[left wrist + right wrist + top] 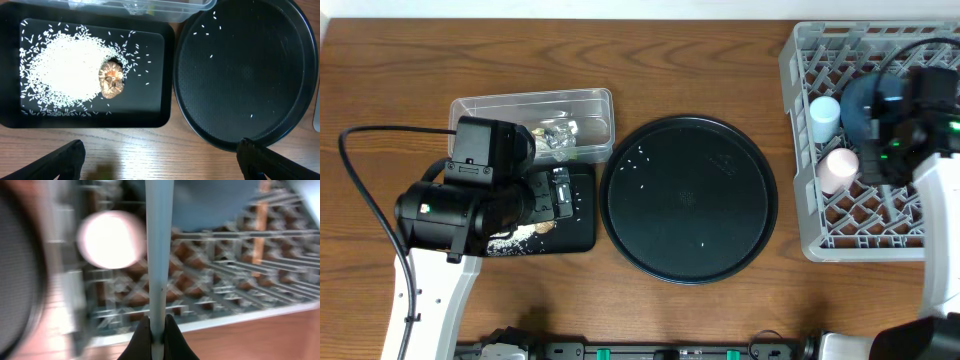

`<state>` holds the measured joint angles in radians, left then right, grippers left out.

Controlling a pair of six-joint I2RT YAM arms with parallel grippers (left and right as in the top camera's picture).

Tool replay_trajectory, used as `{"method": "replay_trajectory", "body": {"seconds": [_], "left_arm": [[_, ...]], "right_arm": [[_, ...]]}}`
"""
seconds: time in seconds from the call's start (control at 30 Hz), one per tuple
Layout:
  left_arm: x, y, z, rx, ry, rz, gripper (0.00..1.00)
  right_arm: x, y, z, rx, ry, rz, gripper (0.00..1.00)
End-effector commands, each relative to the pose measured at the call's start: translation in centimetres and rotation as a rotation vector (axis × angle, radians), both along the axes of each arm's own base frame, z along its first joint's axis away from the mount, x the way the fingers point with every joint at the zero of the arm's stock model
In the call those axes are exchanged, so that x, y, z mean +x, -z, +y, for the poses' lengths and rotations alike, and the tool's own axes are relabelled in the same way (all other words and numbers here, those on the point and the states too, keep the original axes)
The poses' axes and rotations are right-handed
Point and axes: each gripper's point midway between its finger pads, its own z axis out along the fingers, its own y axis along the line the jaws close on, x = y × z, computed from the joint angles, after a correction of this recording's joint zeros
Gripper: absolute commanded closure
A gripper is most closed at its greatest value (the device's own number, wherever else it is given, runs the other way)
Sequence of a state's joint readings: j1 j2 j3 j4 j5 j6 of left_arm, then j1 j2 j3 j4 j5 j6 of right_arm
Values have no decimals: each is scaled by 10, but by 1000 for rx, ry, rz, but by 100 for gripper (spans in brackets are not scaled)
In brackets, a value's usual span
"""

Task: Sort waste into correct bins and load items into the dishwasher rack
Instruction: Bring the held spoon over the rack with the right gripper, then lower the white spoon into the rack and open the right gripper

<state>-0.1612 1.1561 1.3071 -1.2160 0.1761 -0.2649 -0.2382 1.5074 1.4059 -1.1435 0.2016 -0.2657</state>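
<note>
- Currently the right gripper (pixel 157 330) is pinching the pale blue spoon (pixel 159 240) by its handle, over the grey rack (pixel 225 280).
- The pinkish-white cup (pixel 839 168) and light blue cup (pixel 824 115) sit in the rack, along its left side.
- The left gripper (pixel 160 150) is spread wide and holds nothing, above the shallow black tray (pixel 167 100).
- The rice (pixel 65 65) is piled in that tray, with the brown lump (pixel 112 80) at the pile's right edge.
- The wrappers (pixel 558 135) are in the clear tub (pixel 600 100).
- A few stray grains lie on the round tray (pixel 720 230).

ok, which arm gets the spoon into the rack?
Right: right end effector is shut on the spoon above the rack; the left end effector hangs open over the rice tray across the table.
</note>
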Motion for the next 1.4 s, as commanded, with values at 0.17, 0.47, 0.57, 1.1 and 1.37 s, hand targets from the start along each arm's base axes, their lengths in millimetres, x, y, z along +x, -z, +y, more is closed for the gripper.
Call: {"method": "replay_trajectory", "body": {"seconds": [0.17, 0.47, 0.57, 1.1, 1.37], "left_arm": [[0, -1, 2, 12, -1, -4, 2], [0, -1, 2, 12, -1, -4, 2], [0, -1, 2, 12, -1, -4, 2], [0, -1, 2, 12, -1, -4, 2], [0, -1, 2, 12, -1, -5, 2]], "right_arm": [[6, 2, -94, -237, 43, 44, 99], [26, -25, -155, -433, 55, -55, 99], [26, -16, -170, -439, 44, -35, 99], [50, 70, -194, -377, 29, 58, 99], [51, 72, -208, -381, 63, 27, 99]]}}
